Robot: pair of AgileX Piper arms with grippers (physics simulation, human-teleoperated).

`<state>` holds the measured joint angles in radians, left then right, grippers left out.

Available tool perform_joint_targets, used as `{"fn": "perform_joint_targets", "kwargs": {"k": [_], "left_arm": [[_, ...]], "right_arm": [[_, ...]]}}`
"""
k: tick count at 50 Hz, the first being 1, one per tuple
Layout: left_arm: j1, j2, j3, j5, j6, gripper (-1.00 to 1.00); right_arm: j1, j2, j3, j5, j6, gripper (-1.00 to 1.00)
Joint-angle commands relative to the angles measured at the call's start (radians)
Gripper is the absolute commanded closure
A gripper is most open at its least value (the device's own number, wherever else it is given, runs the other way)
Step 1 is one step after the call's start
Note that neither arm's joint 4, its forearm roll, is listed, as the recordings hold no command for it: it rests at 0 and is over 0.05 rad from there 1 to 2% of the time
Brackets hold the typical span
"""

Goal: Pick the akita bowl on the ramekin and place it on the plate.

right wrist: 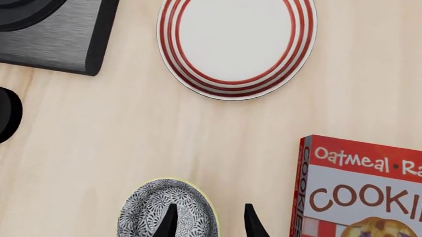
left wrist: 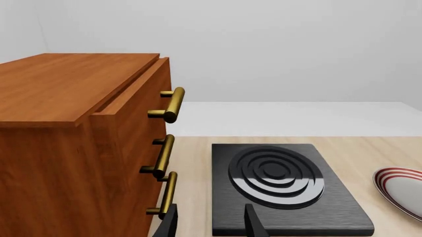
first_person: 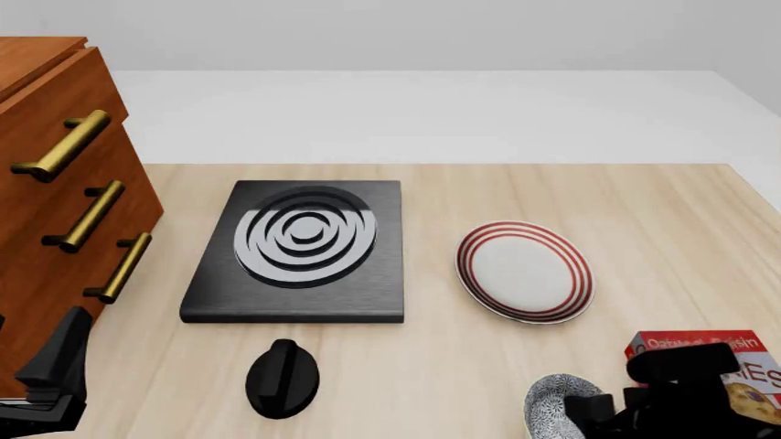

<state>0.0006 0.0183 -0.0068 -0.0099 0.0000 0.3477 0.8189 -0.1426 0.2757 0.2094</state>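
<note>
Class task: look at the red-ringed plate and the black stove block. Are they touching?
Apart. The front view shows a strip of bare wooden table between the plate and the stove block.

The small grey-and-white speckled bowl (first_person: 555, 407) was cut off by the front view's lower edge, and the ramekin beneath it was hidden from view. The red cardboard cookie box (right wrist: 359, 192) ran off the right wrist view's edge. The tall brown wooden drawer cabinet (first_person: 49, 183) was cropped at the front view's left.
</note>
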Motion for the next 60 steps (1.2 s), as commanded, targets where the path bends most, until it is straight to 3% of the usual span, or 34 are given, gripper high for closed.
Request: {"fn": "perform_joint_targets", "kwargs": {"k": [1, 18, 19, 38, 48, 60], "left_arm": [[0.0, 0.0, 0.0, 0.0, 0.0, -1.0], [0.0, 0.001, 0.0, -0.001, 0.0, -1.0], [0.0, -0.001, 0.0, 0.0, -0.001, -1.0], [0.0, -0.002, 0.0, 0.0, -0.001, -1.0], [0.0, 0.001, 0.002, -0.003, 0.0, -1.0], [0.0, 0.001, 0.002, -0.003, 0.0, -1.0]], "right_arm": [[0.004, 0.056, 0.035, -0.068, 0.024, -1.0], [0.027, 0.083, 0.054, -0.104, 0.059, -1.0], [0.023, 0.08, 0.051, -0.099, 0.052, 1.0], [0.043, 0.053, 0.032, -0.072, 0.087, 1.0], [0.017, -0.06, -0.05, 0.08, 0.048, 1.0], [-0.019, -0.207, -0.268, 0.312, -0.008, 1.0]]}}
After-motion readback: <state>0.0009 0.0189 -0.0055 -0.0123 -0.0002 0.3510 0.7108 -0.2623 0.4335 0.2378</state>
